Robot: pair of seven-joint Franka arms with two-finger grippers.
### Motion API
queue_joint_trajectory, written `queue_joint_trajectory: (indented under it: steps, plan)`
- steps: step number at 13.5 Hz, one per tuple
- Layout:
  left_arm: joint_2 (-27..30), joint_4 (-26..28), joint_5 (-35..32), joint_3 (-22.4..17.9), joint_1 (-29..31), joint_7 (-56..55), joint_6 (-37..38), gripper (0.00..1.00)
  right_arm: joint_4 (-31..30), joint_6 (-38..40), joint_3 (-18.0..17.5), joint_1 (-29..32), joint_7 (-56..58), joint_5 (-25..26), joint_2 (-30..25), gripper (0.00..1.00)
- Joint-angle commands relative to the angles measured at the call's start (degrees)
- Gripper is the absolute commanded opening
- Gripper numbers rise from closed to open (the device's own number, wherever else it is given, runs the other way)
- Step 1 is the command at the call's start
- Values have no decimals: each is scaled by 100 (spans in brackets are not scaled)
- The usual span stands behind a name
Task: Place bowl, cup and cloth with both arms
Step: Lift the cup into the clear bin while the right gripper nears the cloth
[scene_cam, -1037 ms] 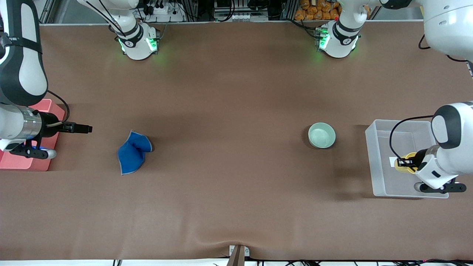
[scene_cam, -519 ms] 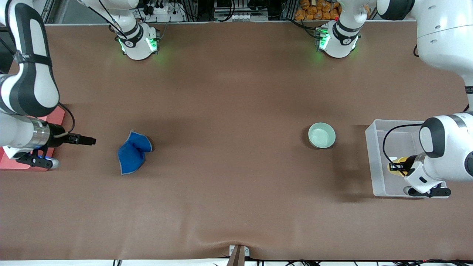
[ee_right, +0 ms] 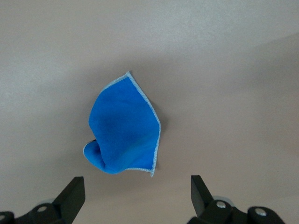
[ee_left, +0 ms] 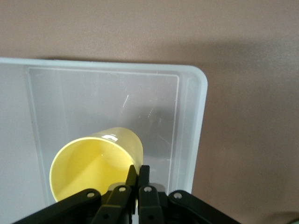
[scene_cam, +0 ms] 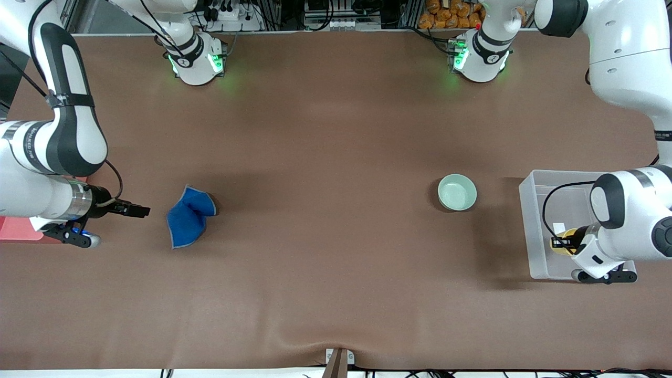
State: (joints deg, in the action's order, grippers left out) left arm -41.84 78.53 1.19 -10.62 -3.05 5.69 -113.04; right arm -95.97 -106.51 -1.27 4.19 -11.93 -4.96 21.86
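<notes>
Front view: the right claw [scene_cam: 137, 211] has slid toward the cloth [scene_cam: 188, 219], and the left claw [scene_cam: 558, 242] has dropped lower into the bin [scene_cam: 530, 205], so only the cup's placement is underway. The bowl [scene_cam: 457, 192] sits alone mid-table with lots of room.

Left wrist: claw pinching the cup [ee_left: 93, 163] rim, close to the bin wall.

Right wrist: claw spread wide, cloth just ahead.
</notes>
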Motion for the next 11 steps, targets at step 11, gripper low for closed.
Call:
queue_joint_trajectory:
  steps: [11]
  plan:
    - [-281,-5,84,-10,-12,160,-420,38,-721,-1055,12,-593,-1299,29,-6,100]
